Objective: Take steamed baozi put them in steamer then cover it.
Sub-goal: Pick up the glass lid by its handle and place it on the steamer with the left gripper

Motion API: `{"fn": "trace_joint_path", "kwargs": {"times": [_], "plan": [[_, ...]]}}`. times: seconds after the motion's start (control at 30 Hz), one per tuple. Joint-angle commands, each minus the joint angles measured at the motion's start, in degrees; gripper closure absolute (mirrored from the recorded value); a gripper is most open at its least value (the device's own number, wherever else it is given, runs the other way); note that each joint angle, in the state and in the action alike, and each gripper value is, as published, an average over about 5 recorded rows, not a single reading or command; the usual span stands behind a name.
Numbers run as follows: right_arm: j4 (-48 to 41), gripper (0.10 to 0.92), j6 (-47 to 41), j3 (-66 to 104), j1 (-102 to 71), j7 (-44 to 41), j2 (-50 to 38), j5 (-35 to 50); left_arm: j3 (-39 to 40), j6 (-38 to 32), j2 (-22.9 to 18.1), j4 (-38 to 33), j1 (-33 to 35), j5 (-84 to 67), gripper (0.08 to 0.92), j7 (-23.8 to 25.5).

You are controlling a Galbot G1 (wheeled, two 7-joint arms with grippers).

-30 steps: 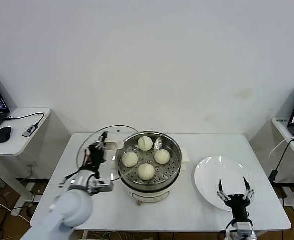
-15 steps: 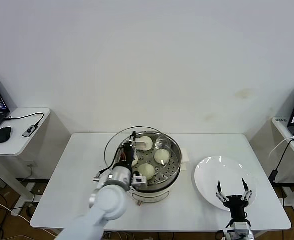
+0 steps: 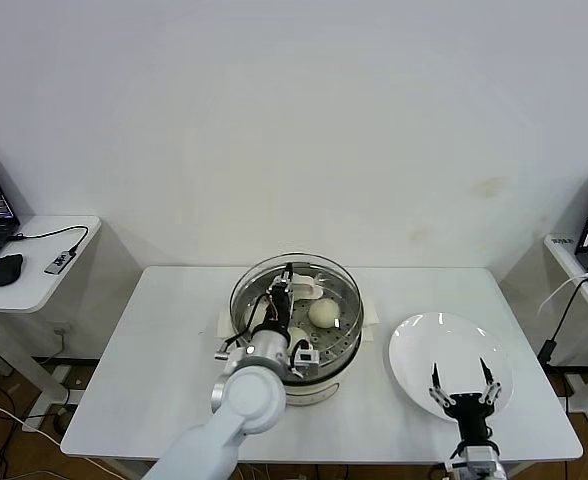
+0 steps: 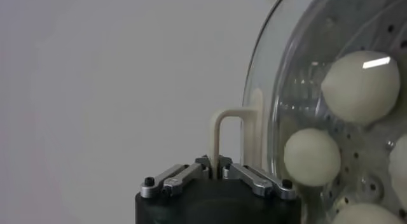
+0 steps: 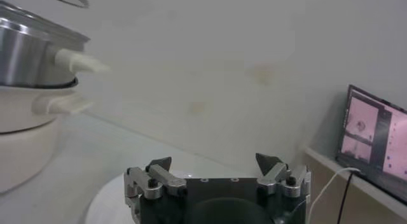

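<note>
Plain white wall, white counter (image 3: 154, 350). From the head camera, the left gripper (image 3: 286, 291) is pinching the white bar handle of the round clear glass cover (image 3: 294, 280), which now sits almost centred over the big shiny stainless-steel steamer (image 3: 339, 345); a second ago it was way off to the left side. The small cream-white steamed baozi (image 3: 323, 313) are inside. It just needs lowering straight down.

Left wrist: handle (image 4: 230, 135) clamped, baozi behind the glass.

Right wrist: right gripper (image 5: 213, 170) spread wide, parked by the flat white plate (image 3: 414, 345).
</note>
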Motion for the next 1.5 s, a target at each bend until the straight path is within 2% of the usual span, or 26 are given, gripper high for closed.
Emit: {"fn": "trace_joint_path", "kwargs": {"times": [0.03,1.17,1.37,1.5], "plan": [[-0.07,0.203,0.12,0.06,-0.13,0.0,-0.21,0.06,0.77,-0.07,-2.48,1.9,-0.07,1.94,0.857,0.22],[-0.86,0.203,0.71,-0.82,-0.22,-0.38,-0.68,0.53,-1.54,-2.02,-3.43,4.63,2.66,2.79,0.857,-2.76],[-1.05,0.203,0.72,-0.95,-0.14,-0.41,-0.65,0.43,-1.77,-2.03,-3.61,2.59,3.89,2.43,0.857,-2.9],[-1.03,0.203,0.69,-1.14,-0.15,-0.43,-0.54,0.3,-1.9,-1.97,-3.46,-0.14,5.42,1.93,0.814,-2.97]]}}
